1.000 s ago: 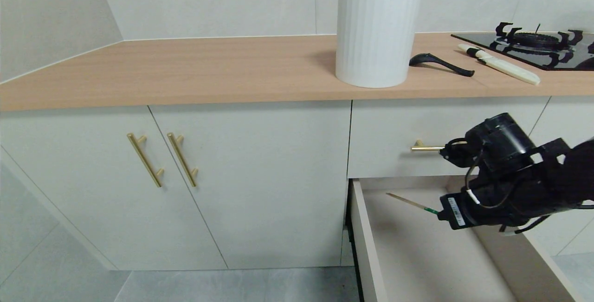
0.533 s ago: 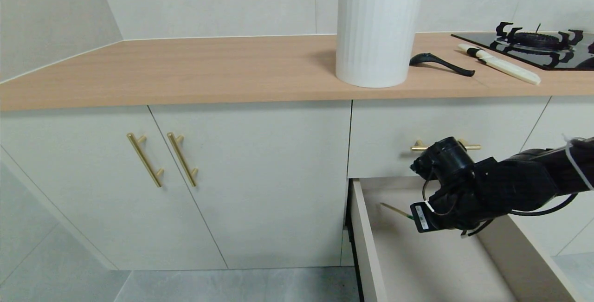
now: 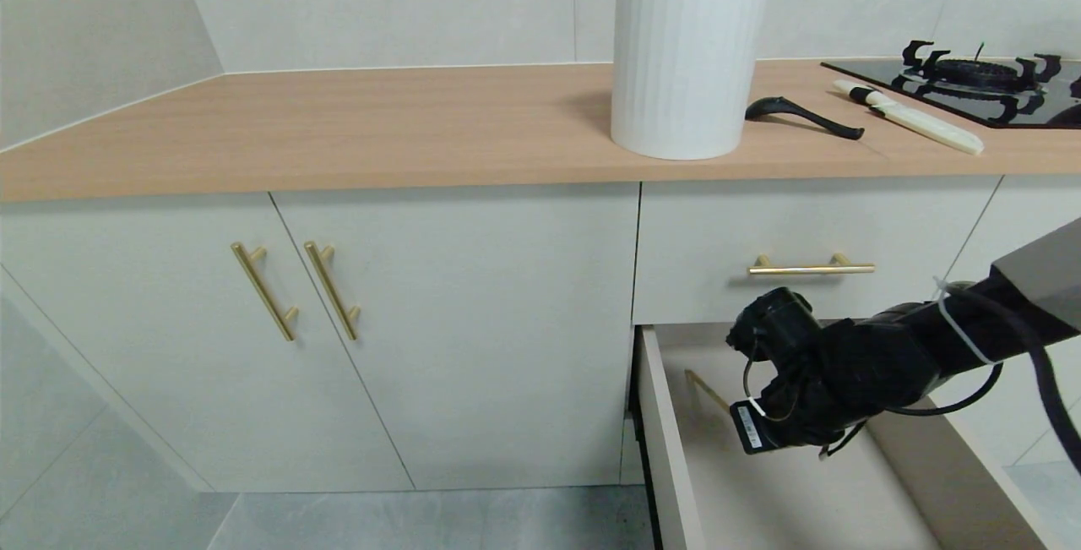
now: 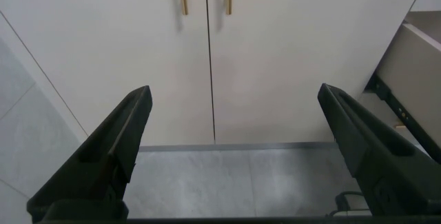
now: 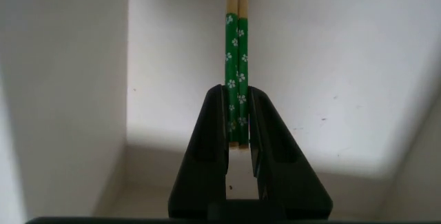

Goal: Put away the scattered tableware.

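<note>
A pair of wooden chopsticks (image 5: 238, 45) with green flowered ends is pinched between the fingers of my right gripper (image 5: 239, 124), which is shut on them. In the head view the right wrist (image 3: 811, 373) hangs inside the open lower drawer (image 3: 667, 440), and the chopsticks (image 3: 708, 389) point toward the drawer's back left corner, just above its floor. A black ladle (image 3: 802, 115) and a white knife (image 3: 916, 121) lie on the wooden counter. My left gripper (image 4: 234, 155) is open and holds nothing, facing the cabinet doors low near the floor.
A tall white ribbed cylinder (image 3: 684, 43) stands on the counter (image 3: 338, 123) beside the ladle. A black gas hob (image 3: 980, 85) is at the far right. The shut upper drawer has a brass handle (image 3: 811, 267). Two cabinet doors with brass handles (image 3: 296, 288) are on the left.
My right arm has moved left and down into the open drawer, carrying the chopsticks toward its back left corner. The upper drawer's handle is uncovered now.
</note>
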You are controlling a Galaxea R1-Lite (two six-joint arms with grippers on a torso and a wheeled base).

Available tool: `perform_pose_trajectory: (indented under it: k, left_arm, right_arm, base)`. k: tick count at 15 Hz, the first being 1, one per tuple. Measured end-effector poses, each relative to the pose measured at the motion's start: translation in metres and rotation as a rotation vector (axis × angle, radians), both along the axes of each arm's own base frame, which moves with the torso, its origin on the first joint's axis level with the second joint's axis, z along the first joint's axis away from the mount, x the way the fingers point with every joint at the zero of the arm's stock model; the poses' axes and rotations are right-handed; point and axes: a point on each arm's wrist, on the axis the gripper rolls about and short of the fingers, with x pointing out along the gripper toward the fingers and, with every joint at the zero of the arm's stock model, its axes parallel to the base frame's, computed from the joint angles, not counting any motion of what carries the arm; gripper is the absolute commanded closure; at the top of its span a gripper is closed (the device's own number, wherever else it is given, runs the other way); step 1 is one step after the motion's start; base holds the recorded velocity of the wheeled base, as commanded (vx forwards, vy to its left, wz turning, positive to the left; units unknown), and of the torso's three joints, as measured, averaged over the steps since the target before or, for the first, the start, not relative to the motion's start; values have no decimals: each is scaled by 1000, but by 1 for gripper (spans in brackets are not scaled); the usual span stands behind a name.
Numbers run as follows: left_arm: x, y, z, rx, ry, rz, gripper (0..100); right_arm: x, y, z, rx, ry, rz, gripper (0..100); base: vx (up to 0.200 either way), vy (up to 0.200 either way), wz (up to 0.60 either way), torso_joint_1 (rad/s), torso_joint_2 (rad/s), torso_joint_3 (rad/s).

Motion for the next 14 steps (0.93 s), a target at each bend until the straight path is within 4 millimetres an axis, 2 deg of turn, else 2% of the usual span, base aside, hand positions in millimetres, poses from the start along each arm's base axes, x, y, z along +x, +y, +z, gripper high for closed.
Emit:
perform_pose_trajectory:
  k: [7,10,14]
  left_arm:
    - [0,0,0,0,0,0,0]
    - [0,0,0,0,0,0,0]
    - [0,0,0,0,0,0,0]
  right_arm:
    - [10,15,-58,-42,74,22,100]
    - [13,15,-69,-48,86,18,100]
    - [14,15,-73,-50,88,15,100]
  base:
    - [0,0,0,0,0,0]
    - [0,0,0,0,0,0]
    - [0,0,0,0,0,0]
